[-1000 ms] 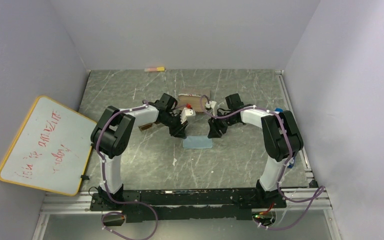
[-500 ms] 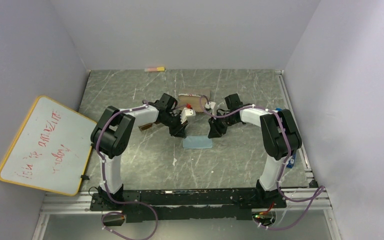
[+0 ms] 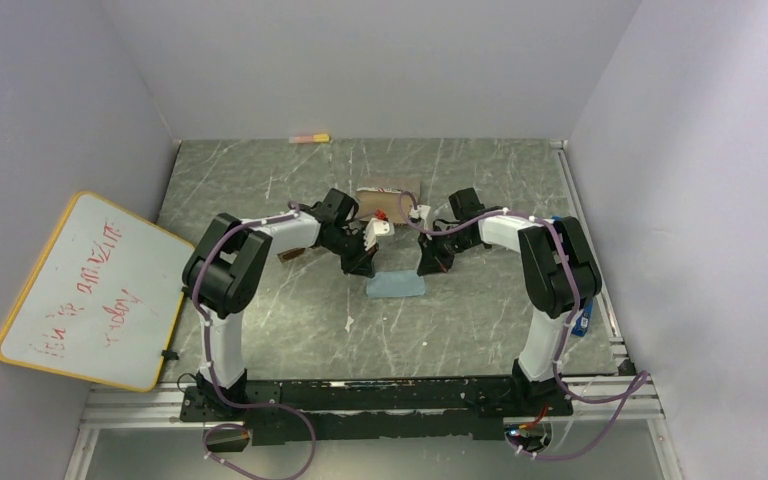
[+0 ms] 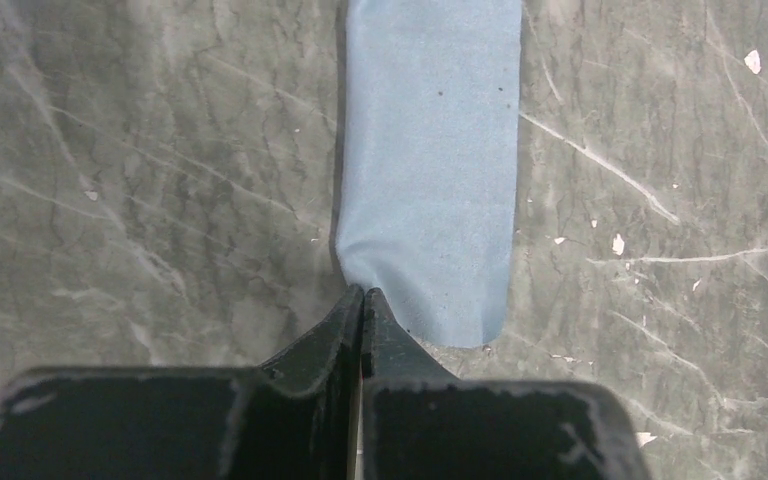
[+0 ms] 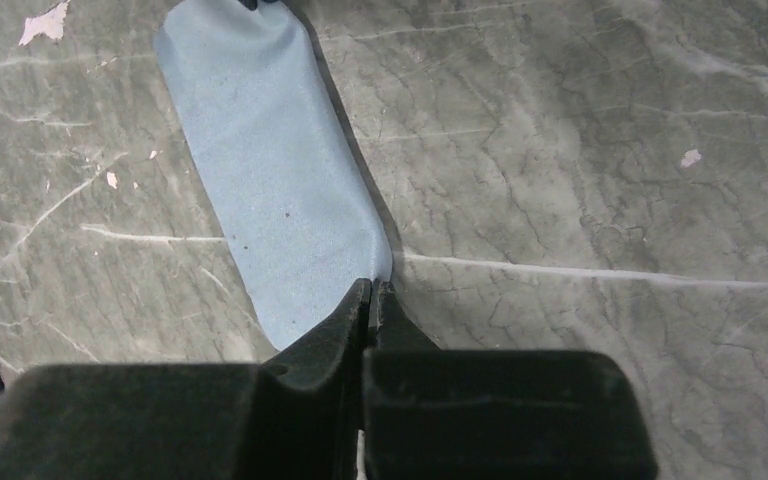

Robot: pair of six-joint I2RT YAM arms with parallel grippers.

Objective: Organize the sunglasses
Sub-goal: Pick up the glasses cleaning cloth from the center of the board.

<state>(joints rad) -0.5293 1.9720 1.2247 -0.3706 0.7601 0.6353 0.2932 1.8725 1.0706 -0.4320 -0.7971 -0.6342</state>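
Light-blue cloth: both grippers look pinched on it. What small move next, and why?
Probably lift both together a little, evenly. The left gripper and right gripper are each shut on a corner at opposite ends of the light-blue cloth, which lies flat on the table; raising one alone would likely drag it.

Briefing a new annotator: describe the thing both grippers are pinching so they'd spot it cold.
Middle of the grey marbled table, between the two arms, just nearer their bases than the brown printed case. There lies a light-blue cloth, a flat narrow oblong, the left gripper shut on one end and the right gripper on the other. Unlike the case, it is plain and pale blue.
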